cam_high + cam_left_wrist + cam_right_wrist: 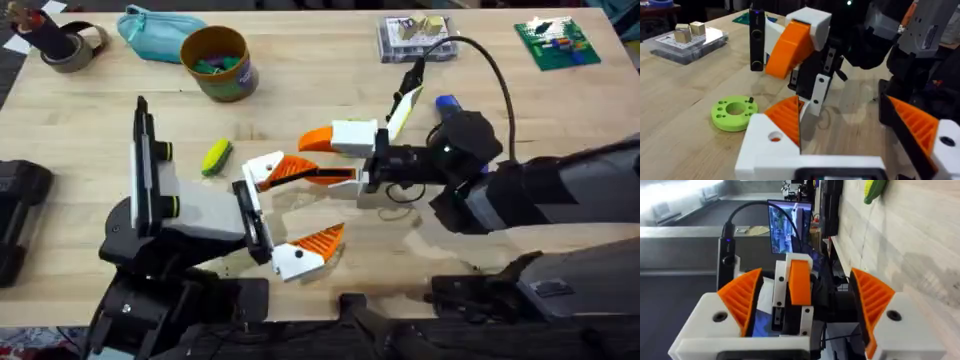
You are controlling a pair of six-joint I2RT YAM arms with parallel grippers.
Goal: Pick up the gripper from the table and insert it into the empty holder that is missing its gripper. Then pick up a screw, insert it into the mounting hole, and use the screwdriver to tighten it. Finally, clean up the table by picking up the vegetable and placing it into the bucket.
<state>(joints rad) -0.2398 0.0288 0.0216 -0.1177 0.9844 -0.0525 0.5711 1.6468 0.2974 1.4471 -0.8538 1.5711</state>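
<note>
overhead first: left gripper [295, 212] out on the table [90, 120], jaws released and spread wide, nothing between the orange pads. vegetable [216, 157] lying flat just beside left gripper, on the side toward the bucket [218, 62]. bucket upright well beyond left gripper, near the table's far edge, coloured bits inside. right gripper [335, 155] reaching in from the right and meeting left gripper's far finger, close enough to overlap. blue end of the screwdriver [445, 102] peeking out behind the right arm, well apart from left gripper.

over to the left wrist: left gripper [842, 110] wide open, bare wood in the gap. green disc [732, 112] flat on the table near its white finger, small dark screw [751, 100] standing on the rim. right gripper [805, 55] just ahead of it and raised.

now the right wrist: right gripper [805, 277] also released, ribbed pads apart. smooth orange piece [800, 280] on a white bracket [780, 287] sitting in the gap, touching neither pad. cannot tell whether loose fingertip or part of left gripper. vegetable [874, 190] on the wood farther off.
</note>
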